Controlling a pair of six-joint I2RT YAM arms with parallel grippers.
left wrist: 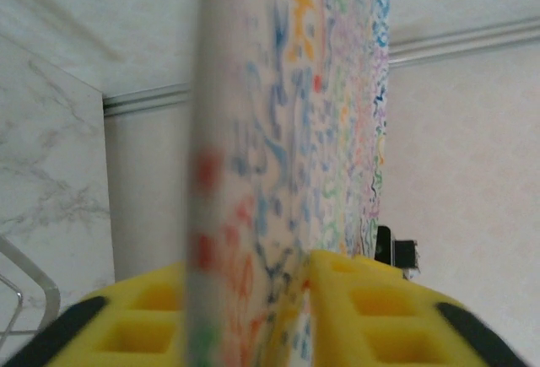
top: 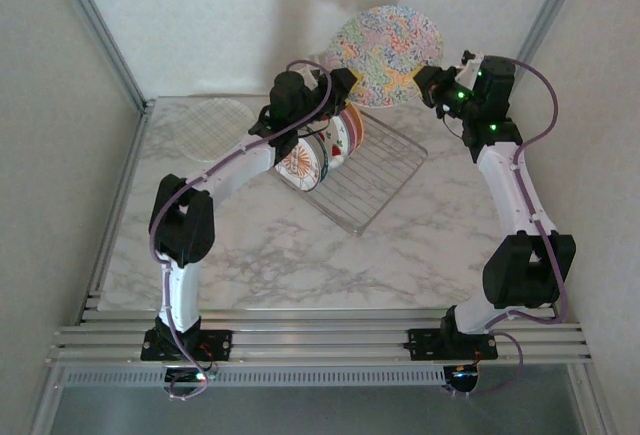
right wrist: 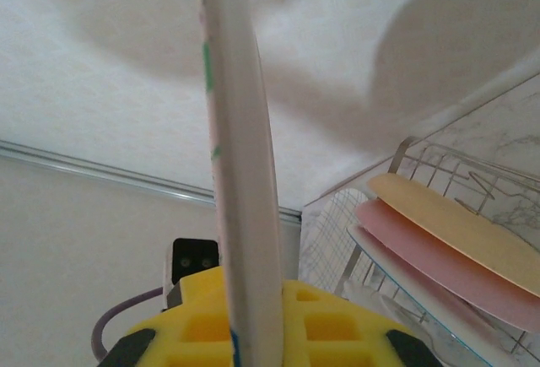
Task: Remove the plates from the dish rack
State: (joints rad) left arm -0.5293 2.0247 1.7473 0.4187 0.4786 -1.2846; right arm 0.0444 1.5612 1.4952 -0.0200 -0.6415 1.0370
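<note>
The large pastel patterned plate (top: 388,53) stands on edge in the air above the back of the dish rack (top: 375,177). My left gripper (top: 348,83) is closing on its left rim, and the plate (left wrist: 287,114) runs up between the yellow pads (left wrist: 371,299). My right gripper (top: 418,82) is shut on the plate's lower right rim (right wrist: 240,148). The fruit-motif plate (top: 350,135) and the sunburst plate (top: 303,163) lean in the rack below my left arm. In the right wrist view a yellow-orange plate (right wrist: 447,219) leans in the rack (right wrist: 422,152).
A clear round plate with a grid pattern (top: 215,120) lies on the marble table at the back left. Walls close the table in at the back and on both sides. Bare marble (top: 300,255) stretches in front of the rack.
</note>
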